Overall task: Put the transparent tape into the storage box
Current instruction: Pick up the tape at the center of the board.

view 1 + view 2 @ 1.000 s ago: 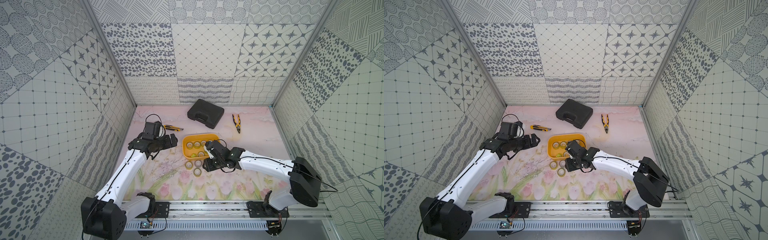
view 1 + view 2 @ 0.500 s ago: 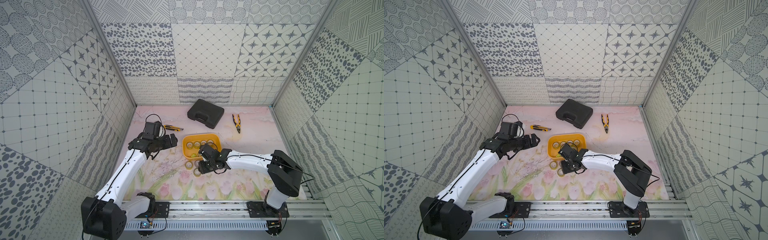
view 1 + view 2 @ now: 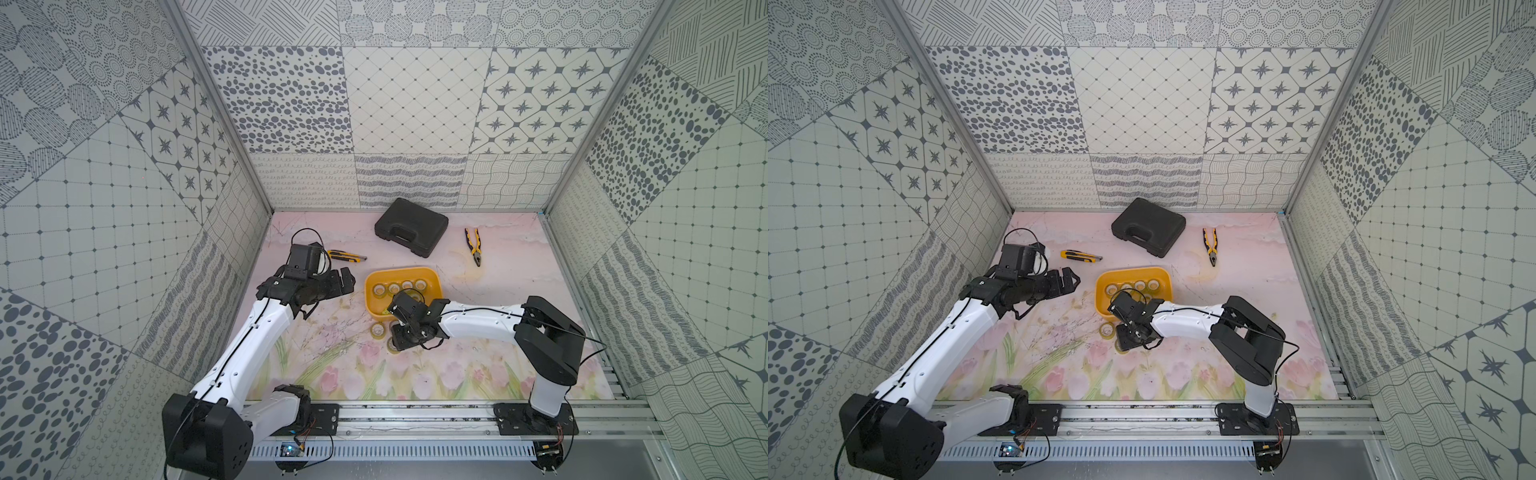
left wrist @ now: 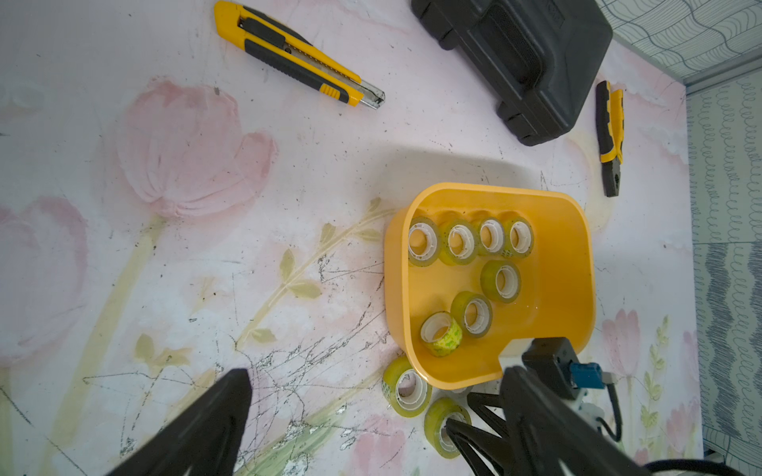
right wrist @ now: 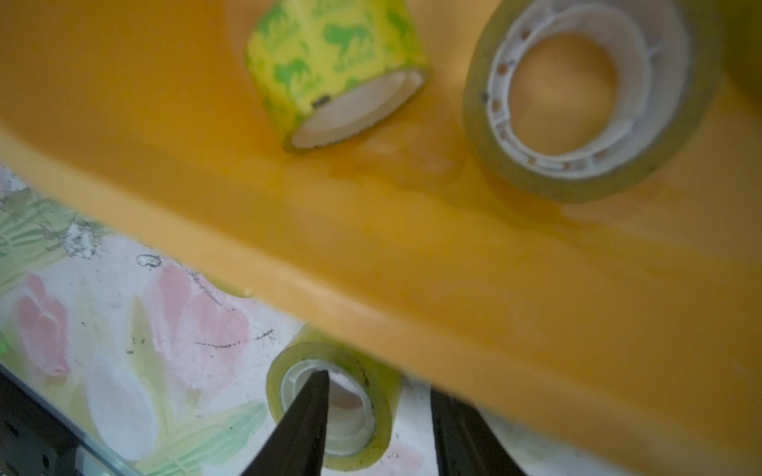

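The yellow-orange storage box (image 3: 401,272) (image 3: 1133,271) sits mid-table with several rolls of transparent tape (image 4: 462,243) inside it. One of these (image 5: 334,70) has a green print. Three more rolls lie on the table by the box's near edge, one (image 4: 406,391) (image 3: 377,329) free. My right gripper (image 3: 401,338) (image 5: 379,383) stands open over another roll (image 5: 330,412) (image 4: 443,420), one finger inside its core and one outside, clear of its wall. My left gripper (image 3: 345,280) (image 4: 377,373) hovers open and empty to the left of the box.
A black toolcase (image 3: 411,226) lies at the back. Yellow-handled pliers (image 3: 473,245) are to its right, and a yellow utility knife (image 3: 347,257) is behind my left gripper. The box's near wall (image 5: 453,268) is right beside my right fingers.
My right gripper has moved left and toward the near side, off the box, down onto the rolls on the table. Its jaws narrowed slightly. The left arm has not moved.
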You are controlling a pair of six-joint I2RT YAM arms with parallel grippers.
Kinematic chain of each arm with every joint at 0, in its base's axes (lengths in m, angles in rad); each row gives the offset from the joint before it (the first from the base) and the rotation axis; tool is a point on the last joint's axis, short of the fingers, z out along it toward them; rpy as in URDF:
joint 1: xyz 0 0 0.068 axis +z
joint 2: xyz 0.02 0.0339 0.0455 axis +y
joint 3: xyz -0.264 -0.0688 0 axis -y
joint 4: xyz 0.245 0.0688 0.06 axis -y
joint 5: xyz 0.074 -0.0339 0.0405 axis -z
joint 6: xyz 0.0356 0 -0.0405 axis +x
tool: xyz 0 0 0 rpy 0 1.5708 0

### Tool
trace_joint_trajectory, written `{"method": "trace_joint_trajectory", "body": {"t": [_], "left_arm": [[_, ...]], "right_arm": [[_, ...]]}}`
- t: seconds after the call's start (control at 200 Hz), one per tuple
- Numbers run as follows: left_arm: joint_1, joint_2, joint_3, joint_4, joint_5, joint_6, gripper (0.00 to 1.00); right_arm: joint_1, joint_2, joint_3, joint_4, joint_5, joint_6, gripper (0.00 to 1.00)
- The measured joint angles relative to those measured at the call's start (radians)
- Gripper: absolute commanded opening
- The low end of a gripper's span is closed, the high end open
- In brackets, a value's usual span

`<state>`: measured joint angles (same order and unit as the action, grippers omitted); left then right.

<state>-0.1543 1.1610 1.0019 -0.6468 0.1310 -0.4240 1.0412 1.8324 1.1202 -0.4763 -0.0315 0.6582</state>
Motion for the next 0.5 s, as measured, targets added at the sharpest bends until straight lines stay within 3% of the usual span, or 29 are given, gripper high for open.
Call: {"method": "trace_joint_trajectory", "body": {"t": [0.25, 0.5], "left_arm": [[0.000, 0.000, 0.000, 0.000, 0.000, 0.000, 0.99], [0.000, 0.000, 0.000, 0.000, -0.002, 0.000, 0.99]], "right_arm": [[0.011, -0.002, -0.003, -0.016, 0.039, -0.005, 0.15], [0.011, -0.105, -0.036, -0.065, 0.058, -0.023, 0.08]]}}
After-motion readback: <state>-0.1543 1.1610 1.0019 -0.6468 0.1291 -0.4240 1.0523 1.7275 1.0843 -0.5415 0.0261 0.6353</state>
